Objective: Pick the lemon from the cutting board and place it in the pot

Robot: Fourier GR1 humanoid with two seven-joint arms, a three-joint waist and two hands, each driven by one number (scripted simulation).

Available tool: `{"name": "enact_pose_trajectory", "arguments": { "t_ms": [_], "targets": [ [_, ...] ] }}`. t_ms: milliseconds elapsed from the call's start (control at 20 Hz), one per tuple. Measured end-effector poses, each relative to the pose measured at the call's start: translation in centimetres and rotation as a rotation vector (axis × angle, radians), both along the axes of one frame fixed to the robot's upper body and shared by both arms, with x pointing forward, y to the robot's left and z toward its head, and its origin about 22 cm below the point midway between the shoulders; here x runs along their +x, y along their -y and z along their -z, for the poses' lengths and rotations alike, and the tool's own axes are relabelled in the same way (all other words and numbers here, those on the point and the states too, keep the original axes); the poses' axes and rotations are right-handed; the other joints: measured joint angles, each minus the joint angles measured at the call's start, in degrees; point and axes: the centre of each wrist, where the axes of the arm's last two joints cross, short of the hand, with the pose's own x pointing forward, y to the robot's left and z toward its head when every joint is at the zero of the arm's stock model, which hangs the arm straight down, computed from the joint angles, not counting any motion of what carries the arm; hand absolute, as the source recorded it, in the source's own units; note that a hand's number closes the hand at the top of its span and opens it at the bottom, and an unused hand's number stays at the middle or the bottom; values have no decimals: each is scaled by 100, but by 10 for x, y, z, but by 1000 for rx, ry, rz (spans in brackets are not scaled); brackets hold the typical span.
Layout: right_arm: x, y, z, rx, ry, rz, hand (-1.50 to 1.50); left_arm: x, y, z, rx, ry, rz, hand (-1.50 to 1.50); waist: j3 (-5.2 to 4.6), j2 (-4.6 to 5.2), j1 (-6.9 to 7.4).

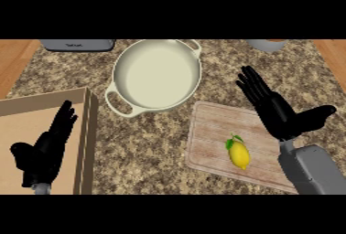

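Resting at lower left of the frame, left hand (42,153) sits over a wooden tray (82,137), fingers straight and open, holding nothing. Lower right: right hand (276,109) comes up from the grey forearm, fingers straight and spread, thumb out to the right, nothing in it. Lemon (238,153) with green leaf lies on the cutting board (209,137), lower centre-right, just left of the right wrist, not touched. Further up, centre: cream pot (157,73) with two handles, no lid, nothing inside, near the board's upper left corner. Top edge: grey toaster (76,44) upper left, grey object (267,45) upper right, cut off. Granite counter (148,151) under all.
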Motion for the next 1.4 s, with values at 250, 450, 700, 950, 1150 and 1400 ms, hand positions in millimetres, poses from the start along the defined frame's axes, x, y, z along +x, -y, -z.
{"name": "enact_pose_trajectory", "arguments": {
  "t_ms": [250,450,700,950,1150,1400],
  "targets": [
    [4,28,-6,-221,88,162,-150,3,17,-5,-90,-13,116,0,34,99,-102],
    [-6,87,9,-610,-2,396,-150,1,34,-5,-176,-56,208,0,-33,187,-278],
    [-20,91,35,-947,-79,553,-150,3,51,-2,-260,-103,304,0,-7,175,-177],
    [-33,53,25,-1160,-93,512,-150,7,53,2,-288,-132,337,0,1,127,-157],
    [-39,19,-17,-1238,-129,492,-150,8,57,4,-296,-144,346,0,3,103,-163],
    [-51,-22,-76,-1256,-221,451,-150,12,55,5,-305,-144,352,0,4,100,-136]
  ]
}}
